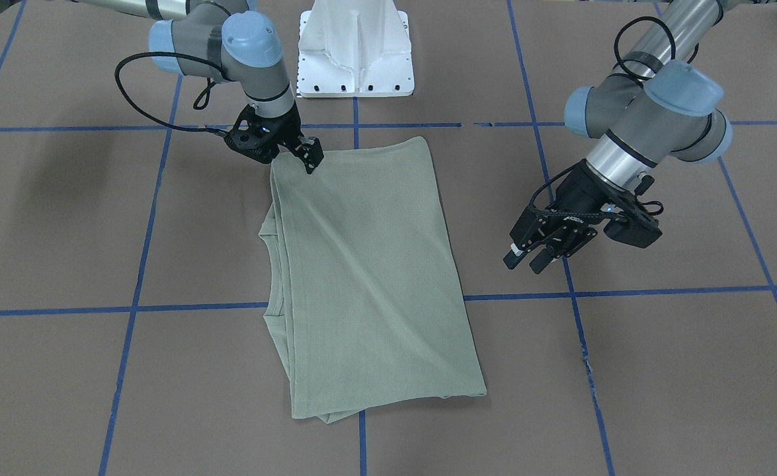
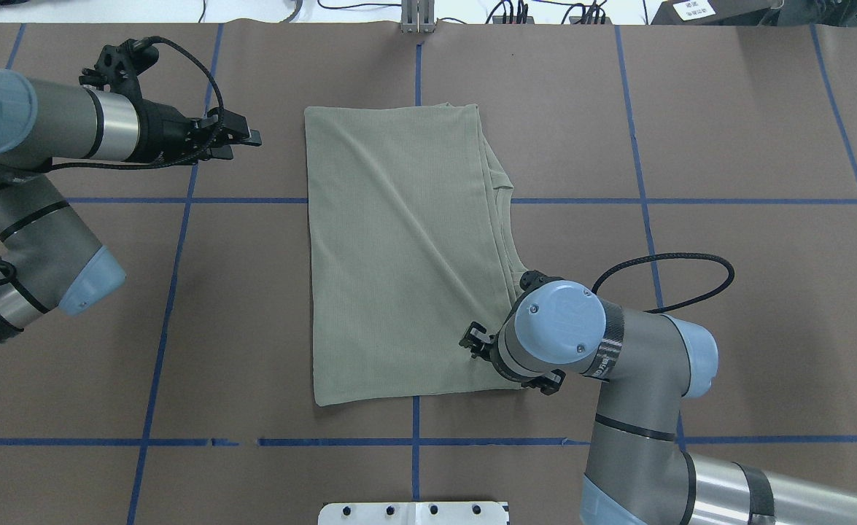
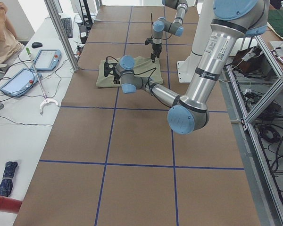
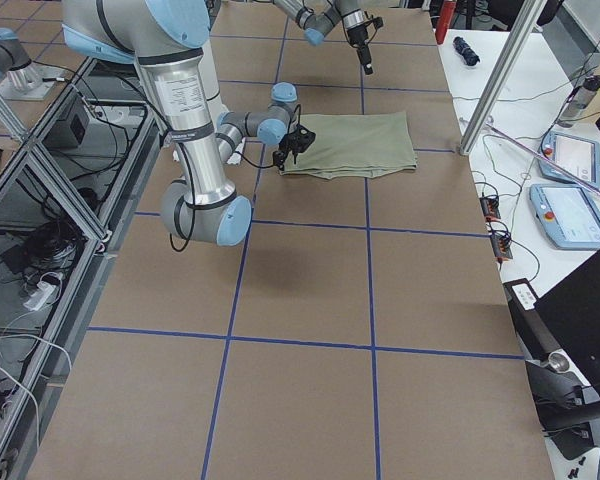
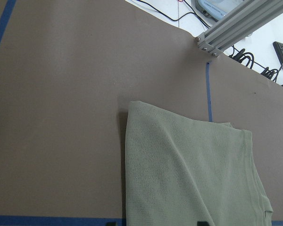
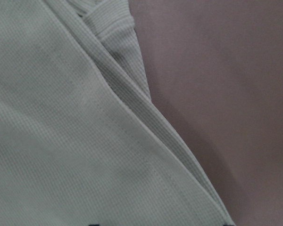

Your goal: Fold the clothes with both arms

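— As it lies centred on the table [image 2: 727, 109], what is the shirt's [image 2: 392, 248] condition?
— Pale green knit, folded to a long flat rectangle. Seen from overhead: right claw [image 1: 310, 157], fingers apart, over its 5 o'clock corner; left claw [image 1: 527, 259], fingers apart, empty, off at 10 o'clock.

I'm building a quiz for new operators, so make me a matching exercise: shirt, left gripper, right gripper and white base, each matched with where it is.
1 shirt
2 left gripper
3 right gripper
4 white base

A over a shirt corner near the base
B open, off the shirt
C folded flat on the table
D at the table's robot-side edge

Pairs: 1-C, 2-B, 3-A, 4-D
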`<state>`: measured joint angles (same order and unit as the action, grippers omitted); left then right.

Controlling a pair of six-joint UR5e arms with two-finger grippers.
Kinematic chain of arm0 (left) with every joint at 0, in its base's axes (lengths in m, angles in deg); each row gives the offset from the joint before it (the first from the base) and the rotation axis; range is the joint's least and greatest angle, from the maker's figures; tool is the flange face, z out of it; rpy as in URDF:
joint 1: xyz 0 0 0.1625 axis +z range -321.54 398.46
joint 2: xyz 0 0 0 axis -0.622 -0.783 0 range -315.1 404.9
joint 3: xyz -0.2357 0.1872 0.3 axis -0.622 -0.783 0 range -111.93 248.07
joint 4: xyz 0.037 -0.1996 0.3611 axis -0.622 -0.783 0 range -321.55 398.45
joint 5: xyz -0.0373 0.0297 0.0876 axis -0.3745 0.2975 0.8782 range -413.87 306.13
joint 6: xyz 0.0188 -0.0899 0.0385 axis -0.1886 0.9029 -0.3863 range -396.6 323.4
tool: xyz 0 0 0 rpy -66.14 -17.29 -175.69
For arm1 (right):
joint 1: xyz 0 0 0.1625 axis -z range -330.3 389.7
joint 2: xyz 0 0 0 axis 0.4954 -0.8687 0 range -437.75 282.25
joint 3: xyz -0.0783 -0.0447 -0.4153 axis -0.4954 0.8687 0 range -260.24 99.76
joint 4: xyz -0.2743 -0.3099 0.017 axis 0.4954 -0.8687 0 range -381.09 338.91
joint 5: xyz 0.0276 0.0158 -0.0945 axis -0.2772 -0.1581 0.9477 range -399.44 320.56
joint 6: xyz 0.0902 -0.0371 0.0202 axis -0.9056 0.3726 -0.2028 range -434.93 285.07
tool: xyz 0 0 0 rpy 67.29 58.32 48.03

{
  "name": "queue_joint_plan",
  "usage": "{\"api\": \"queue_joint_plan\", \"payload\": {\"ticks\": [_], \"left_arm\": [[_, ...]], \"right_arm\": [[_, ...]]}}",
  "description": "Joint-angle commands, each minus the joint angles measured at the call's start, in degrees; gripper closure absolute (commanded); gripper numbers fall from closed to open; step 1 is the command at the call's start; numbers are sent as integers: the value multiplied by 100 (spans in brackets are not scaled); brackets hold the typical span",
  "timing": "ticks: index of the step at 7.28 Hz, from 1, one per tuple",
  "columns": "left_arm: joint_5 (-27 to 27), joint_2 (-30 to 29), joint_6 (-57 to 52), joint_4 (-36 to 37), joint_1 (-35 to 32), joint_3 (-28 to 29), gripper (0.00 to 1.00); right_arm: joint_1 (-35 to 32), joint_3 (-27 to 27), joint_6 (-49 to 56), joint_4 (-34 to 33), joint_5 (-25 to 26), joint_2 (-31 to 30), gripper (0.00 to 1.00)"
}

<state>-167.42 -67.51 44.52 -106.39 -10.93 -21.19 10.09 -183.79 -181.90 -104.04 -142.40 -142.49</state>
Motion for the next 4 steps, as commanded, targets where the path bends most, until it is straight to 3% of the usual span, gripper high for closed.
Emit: {"api": "queue_joint_plan", "payload": {"ticks": [1, 4], "left_arm": [[0, 9, 0, 0, 0, -4, 35], [0, 9, 0, 0, 0, -4, 35]], "right_arm": [[-43, 11, 53, 7, 4, 23, 10], [-43, 54, 62, 7, 4, 31, 11]]}}
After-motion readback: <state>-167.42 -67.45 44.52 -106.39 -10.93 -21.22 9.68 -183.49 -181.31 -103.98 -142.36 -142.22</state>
